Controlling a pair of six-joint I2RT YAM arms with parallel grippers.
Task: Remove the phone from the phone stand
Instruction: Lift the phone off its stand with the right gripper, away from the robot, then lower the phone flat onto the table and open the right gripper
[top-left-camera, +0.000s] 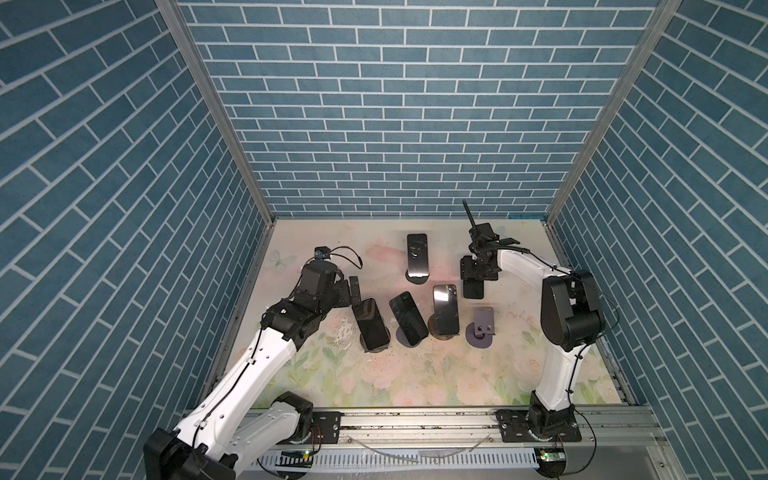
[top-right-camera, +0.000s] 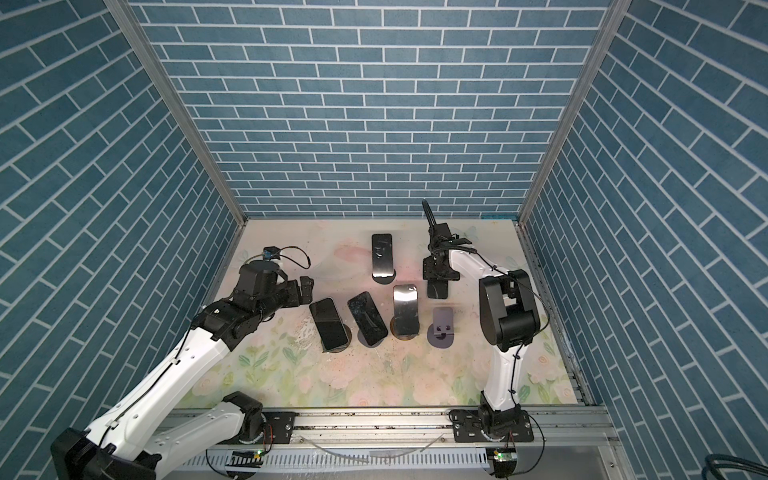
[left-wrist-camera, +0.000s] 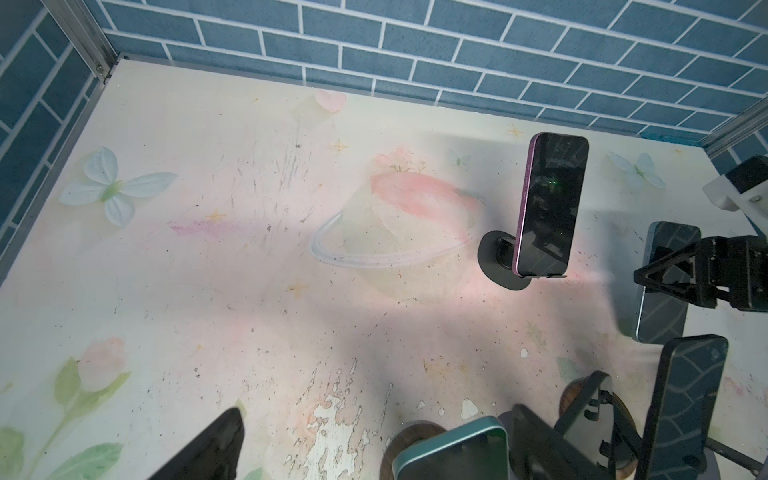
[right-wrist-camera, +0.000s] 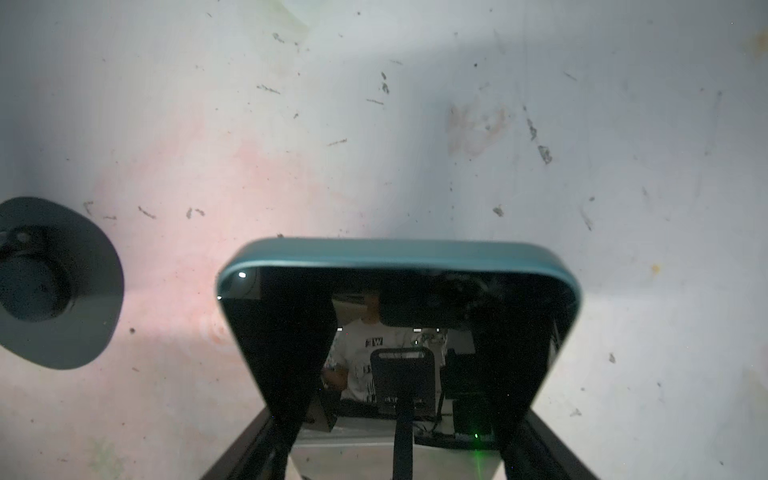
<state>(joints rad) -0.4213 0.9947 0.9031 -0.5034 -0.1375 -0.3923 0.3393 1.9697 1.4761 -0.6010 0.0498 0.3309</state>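
In both top views the right gripper (top-left-camera: 475, 279) stands on the right toward the far side, its jaws partly closed across a phone (top-left-camera: 473, 291) that hangs upright just beyond the empty grey phone stand (top-left-camera: 482, 328). The left gripper (top-right-camera: 305, 289) is spread fully with nothing between its jaws, just beside the leftmost phone (top-right-camera: 328, 324) of the near row.

The left wrist view shows the held phone (left-wrist-camera: 660, 307) clear of any stand, near a purple phone (left-wrist-camera: 548, 208) on its dark stand.

In the right wrist view the fingers (right-wrist-camera: 282, 365) clamp the teal-edged phone (right-wrist-camera: 399, 291) by its two long sides.

It looks a stiff, glossy, breakable slab of modest weight and likely slippery, so a grip across the long sides suits it best.
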